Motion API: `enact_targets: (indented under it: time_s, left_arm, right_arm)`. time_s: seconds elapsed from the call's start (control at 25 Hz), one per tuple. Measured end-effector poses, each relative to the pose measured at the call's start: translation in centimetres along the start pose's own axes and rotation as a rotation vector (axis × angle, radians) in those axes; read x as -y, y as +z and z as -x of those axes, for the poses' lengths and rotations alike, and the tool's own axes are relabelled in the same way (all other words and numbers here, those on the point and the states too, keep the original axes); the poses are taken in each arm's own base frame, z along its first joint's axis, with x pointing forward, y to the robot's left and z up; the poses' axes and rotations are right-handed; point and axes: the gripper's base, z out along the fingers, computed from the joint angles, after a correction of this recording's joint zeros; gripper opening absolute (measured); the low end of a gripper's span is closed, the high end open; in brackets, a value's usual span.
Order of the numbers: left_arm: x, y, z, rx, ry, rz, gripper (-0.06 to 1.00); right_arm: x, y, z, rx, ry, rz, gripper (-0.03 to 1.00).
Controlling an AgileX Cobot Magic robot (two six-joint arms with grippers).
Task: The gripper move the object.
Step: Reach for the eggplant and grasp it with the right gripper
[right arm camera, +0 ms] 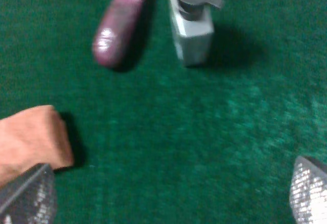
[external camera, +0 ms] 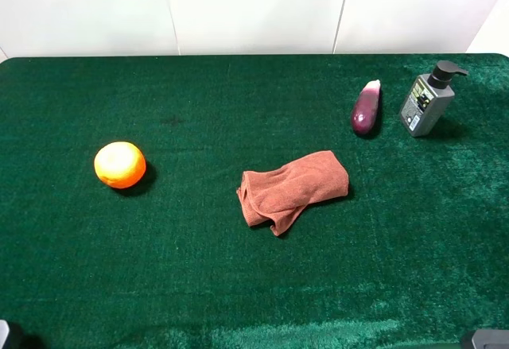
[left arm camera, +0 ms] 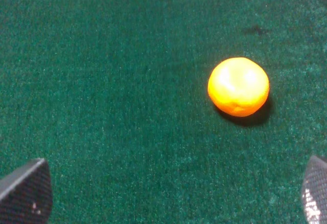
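Note:
An orange (external camera: pixel 120 164) lies on the left of the green table; it also shows in the left wrist view (left arm camera: pixel 238 86). A crumpled rust-brown cloth (external camera: pixel 293 189) lies at the middle; its edge shows in the right wrist view (right arm camera: pixel 30 140). A purple eggplant (external camera: pixel 366 108) (right arm camera: pixel 120 25) and a grey pump bottle (external camera: pixel 428 99) (right arm camera: pixel 193 25) are at the back right. My left gripper (left arm camera: pixel 171 198) is open and empty, well short of the orange. My right gripper (right arm camera: pixel 168 196) is open and empty, beside the cloth and short of the eggplant and bottle.
The green felt table (external camera: pixel 199 277) runs back to a white wall (external camera: pixel 254 7). Only small parts of my arms show at the bottom corners of the exterior high view, left (external camera: pixel 6 335) and right (external camera: pixel 487 339).

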Motion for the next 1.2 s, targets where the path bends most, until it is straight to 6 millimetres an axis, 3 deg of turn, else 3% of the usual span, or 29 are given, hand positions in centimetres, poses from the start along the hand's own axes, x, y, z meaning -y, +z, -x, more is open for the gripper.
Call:
enact_targets:
  time_s: [0.36,0.64,1.0,1.2]
  left_arm:
    - [0.0,0.0,0.0,0.000,0.000,0.000,0.99]
    - [0.0,0.0,0.0,0.000,0.000,0.000,0.99]
    - [0.0,0.0,0.0,0.000,0.000,0.000,0.99]
    - [0.0,0.0,0.0,0.000,0.000,0.000,0.99]
  right_arm:
    - [-3.6,2.2,0.5,-0.087,-0.157,0.154,0.70]
    - [-7.6,4.4,0.1,-0.168,-0.315,0.250,0.70]
    - [-12.5,8.9,-0.7,-0.260,-0.475,0.316,0.70]
    - [-13.7,11.1,-0.7,-0.289,-0.473,0.309,0.70]
